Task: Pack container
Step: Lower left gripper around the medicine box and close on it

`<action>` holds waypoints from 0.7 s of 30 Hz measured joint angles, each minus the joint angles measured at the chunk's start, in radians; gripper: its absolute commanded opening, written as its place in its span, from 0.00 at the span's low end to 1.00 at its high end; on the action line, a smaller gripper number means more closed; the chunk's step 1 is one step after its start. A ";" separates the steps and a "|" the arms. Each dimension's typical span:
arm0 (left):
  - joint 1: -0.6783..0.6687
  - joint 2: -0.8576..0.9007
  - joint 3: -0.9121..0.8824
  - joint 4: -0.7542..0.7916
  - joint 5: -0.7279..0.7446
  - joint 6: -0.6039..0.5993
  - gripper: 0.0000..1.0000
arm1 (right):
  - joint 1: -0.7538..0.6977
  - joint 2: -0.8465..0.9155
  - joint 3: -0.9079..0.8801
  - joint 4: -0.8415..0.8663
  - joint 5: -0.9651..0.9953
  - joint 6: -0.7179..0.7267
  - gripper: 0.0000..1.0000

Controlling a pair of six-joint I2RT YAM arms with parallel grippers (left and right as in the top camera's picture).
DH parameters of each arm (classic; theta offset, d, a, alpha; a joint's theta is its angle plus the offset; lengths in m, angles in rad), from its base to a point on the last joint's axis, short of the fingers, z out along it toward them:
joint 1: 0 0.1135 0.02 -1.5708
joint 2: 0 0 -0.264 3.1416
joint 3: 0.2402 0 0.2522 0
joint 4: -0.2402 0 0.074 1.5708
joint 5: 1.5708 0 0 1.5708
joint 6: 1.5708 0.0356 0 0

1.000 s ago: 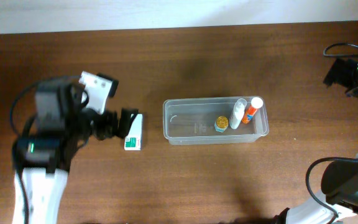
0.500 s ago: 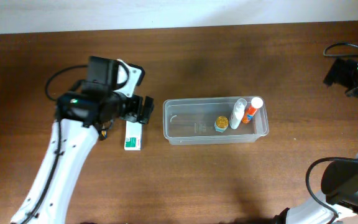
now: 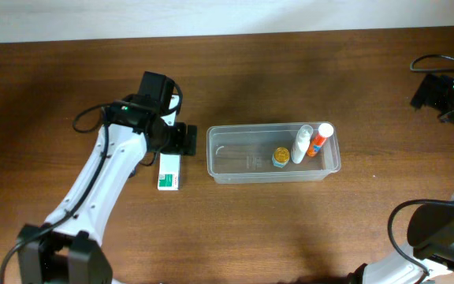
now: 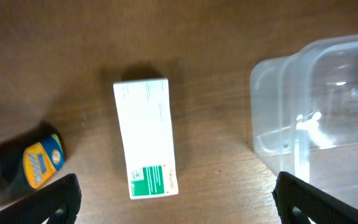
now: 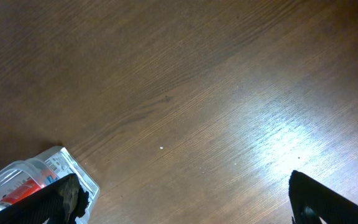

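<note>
Spotting nearest the arm bases a white box (image 3: 169, 171) w/ green label, flat on the brown table (image 3: 235, 237). Lies lengthwise just L of the container (image 3: 243, 164), close but not touching. Has a small dark bottle (image 4: 39, 163), yellow-blue label, beside it on the side away from the container; seen in L wrist view only.

Next out, L gripper (image 3: 186, 139): hovers just past the box's far end, by the container's L end. Jaws spread wide, holding nothing.

Container: clear tub, mid-table, long side running L-R. Holds three items, all at its R end: yellow-lidded jar (image 3: 280, 157), white bottle (image 3: 301, 145), orange-white bottle (image 3: 319, 140). L half bare.

Farthest, R gripper (image 5: 191, 202): at table's far R corner, well apart from the container. Jaws wide open, empty, over bare wood.
</note>
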 measured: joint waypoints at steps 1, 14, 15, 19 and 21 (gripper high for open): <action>0.000 0.009 0.000 -0.008 -0.002 -0.006 0.99 | 0.000 0.000 0.000 0.000 0.000 0.000 0.98; 0.000 0.094 0.000 -0.057 -0.009 -0.063 0.99 | 0.000 0.000 0.000 0.000 0.000 0.000 0.98; 0.000 0.099 0.000 -0.057 -0.009 -0.063 1.00 | 0.000 0.000 0.000 0.000 0.000 0.000 0.98; 0.000 0.135 0.000 -0.057 -0.009 -0.066 1.00 | 0.000 0.000 0.000 0.000 0.000 0.000 0.99; 0.000 0.156 0.000 -0.057 -0.009 -0.066 0.99 | 0.000 0.000 0.000 0.000 0.000 0.000 0.98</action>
